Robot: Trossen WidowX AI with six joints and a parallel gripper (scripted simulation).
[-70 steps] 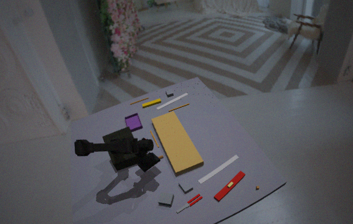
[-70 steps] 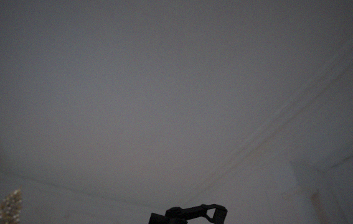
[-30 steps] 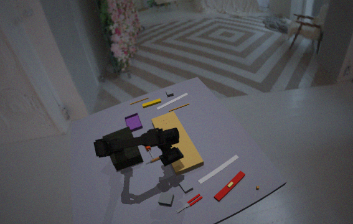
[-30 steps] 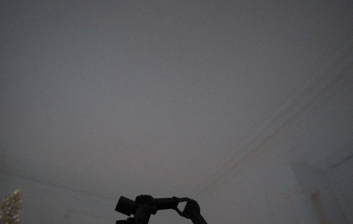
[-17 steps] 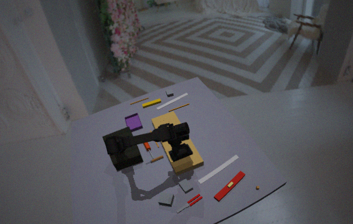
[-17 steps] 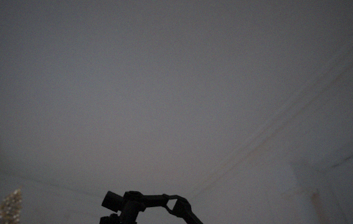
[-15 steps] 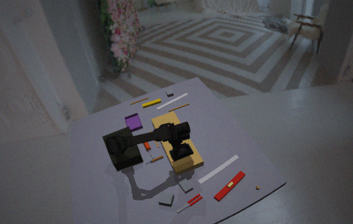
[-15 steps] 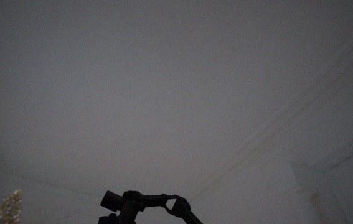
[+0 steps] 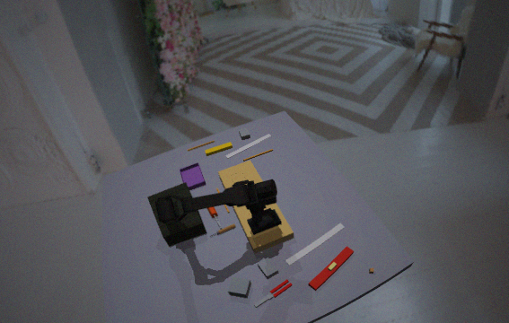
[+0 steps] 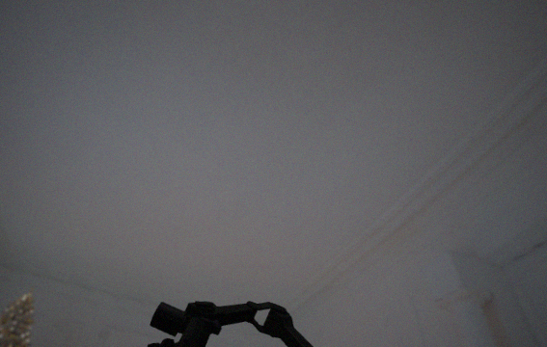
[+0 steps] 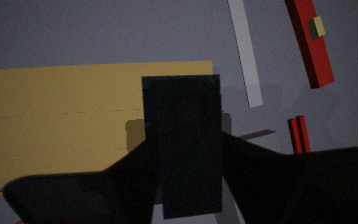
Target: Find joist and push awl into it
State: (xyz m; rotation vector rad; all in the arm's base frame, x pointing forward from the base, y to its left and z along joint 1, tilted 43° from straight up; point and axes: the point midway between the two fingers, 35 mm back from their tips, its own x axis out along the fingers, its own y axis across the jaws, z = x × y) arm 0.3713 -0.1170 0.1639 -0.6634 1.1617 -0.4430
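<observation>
Plainly, purple tray [image 9: 192, 176] only from above.
</observation>
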